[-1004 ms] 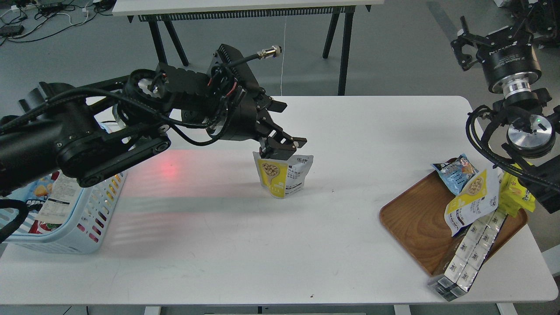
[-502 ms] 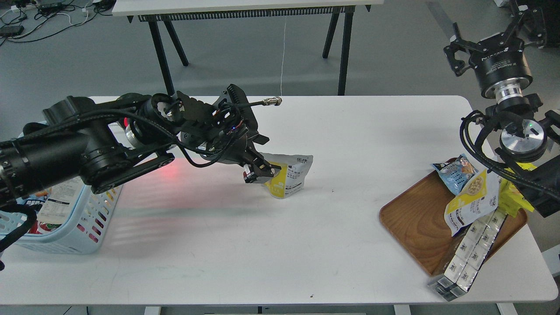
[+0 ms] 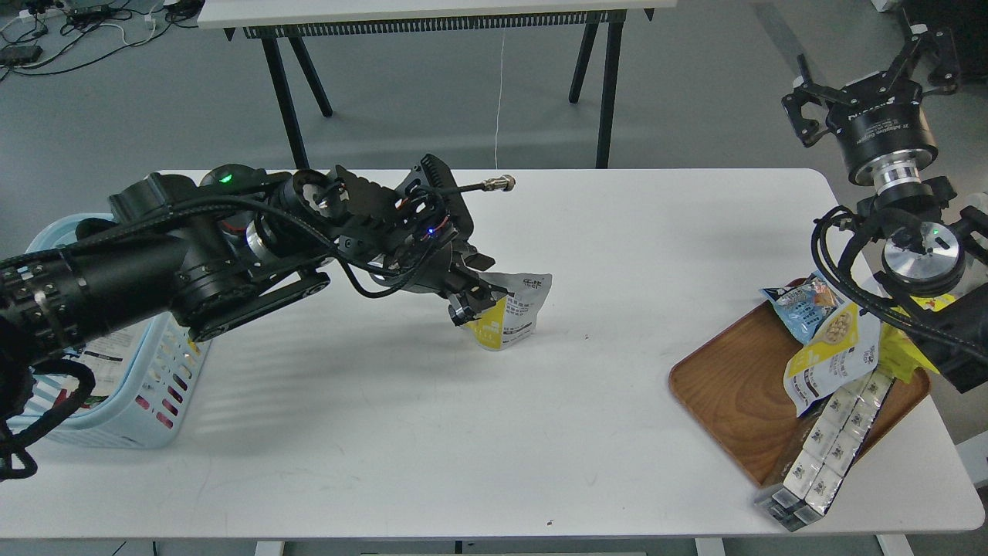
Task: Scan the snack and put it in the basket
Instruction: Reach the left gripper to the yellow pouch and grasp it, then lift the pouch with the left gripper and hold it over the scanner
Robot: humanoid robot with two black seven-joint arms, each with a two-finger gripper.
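White desk (image 3: 494, 432): left hand (image 3: 480, 298) narrowed at snack (image 3: 511, 310) top, grip unclear; pinch firmly, lift straight, carry to basket (image 3: 139, 401). Right hand (image 3: 868, 85) spread, idle.

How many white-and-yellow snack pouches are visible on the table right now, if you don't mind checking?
2. One snack pouch stands mid-table at the left gripper; a second pouch lies on the wooden tray at right. Others may be hidden in the basket.

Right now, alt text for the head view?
Left gripper meets the left side of a standing snack pouch mid-table. Blue basket sits far left; wooden tray of packets far right, with the right gripper raised, open.
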